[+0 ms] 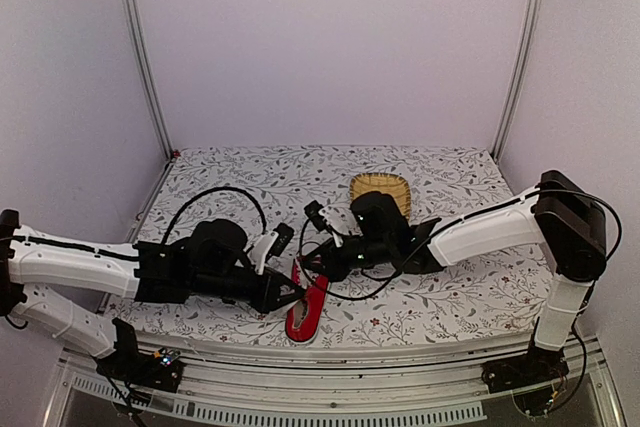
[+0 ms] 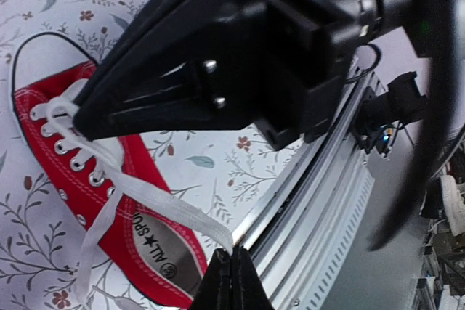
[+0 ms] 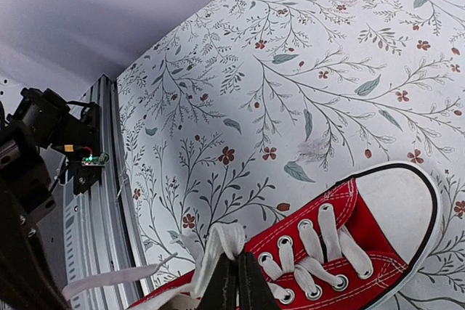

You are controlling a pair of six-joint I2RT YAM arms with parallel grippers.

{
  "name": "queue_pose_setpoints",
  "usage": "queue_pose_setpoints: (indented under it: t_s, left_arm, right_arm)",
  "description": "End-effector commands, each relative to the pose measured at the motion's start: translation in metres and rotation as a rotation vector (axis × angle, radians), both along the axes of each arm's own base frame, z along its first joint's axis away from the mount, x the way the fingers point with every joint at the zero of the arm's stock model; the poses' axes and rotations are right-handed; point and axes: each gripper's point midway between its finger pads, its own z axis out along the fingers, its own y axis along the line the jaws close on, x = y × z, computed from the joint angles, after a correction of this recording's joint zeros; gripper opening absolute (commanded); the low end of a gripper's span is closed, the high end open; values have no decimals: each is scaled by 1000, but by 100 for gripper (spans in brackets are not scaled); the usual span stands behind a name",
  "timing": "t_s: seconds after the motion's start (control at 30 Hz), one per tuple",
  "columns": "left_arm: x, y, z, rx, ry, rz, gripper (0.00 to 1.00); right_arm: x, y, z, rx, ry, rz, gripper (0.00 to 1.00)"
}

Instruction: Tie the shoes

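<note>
Left gripper (image 2: 232,281), from its own wrist: fingertips pressed together on the free end of a white lace (image 2: 171,214), stretched out from the eyelets (image 2: 76,161) of the red shoe (image 2: 149,172) lying on the bench (image 2: 218,156). No knot, no bow anywhere along the tongue; eyelets threaded, nothing more. From the other wrist: right gripper (image 3: 236,284) likewise closed, pinching a folded bit of lace just above the upper eyelets, white toe cap (image 3: 396,205) off to the right, another loose strand trailing away to the left. From above: both arms meeting low over the shoe at the near edge of the bench, basket (image 1: 380,189) well behind; finger gaps too small to read there. By the look of it, only the opening stage done: lace in hand on both sides, with crossing, looping and cinching all yet to do.
</note>
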Motion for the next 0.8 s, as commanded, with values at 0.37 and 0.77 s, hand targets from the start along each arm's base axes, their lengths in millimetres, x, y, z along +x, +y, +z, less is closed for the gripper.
queue_pose_setpoints:
  t_s: [0.37, 0.77]
  left_arm:
    - [-20, -56, 65, -319, 177, -57, 0]
    - [-28, -58, 86, -421, 206, -59, 0]
  right_arm:
    - [7, 13, 16, 59, -2, 6, 2]
    - [8, 15, 16, 58, 1, 2, 2]
